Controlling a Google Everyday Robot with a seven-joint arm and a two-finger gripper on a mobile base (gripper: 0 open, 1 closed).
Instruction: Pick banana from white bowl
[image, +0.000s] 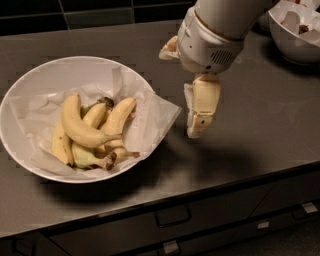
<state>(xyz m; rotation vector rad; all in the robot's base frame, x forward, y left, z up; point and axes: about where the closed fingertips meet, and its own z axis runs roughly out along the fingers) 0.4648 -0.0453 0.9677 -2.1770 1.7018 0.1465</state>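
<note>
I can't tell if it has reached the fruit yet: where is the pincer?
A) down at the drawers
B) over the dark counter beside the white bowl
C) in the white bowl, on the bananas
B: the pincer hangs over the counter beside the white bowl, apart from the bananas lying inside it.

Gripper (196, 131), hanging over the countertop (260, 125) just right of the white bowl (60, 72): smooth cream plastic, faint sheen. White bowl glossy and smooth, lined with crumpled matt paper (147, 117). Countertop dark, smooth, dully reflective; banana (73, 124) skin smooth, matt.
</note>
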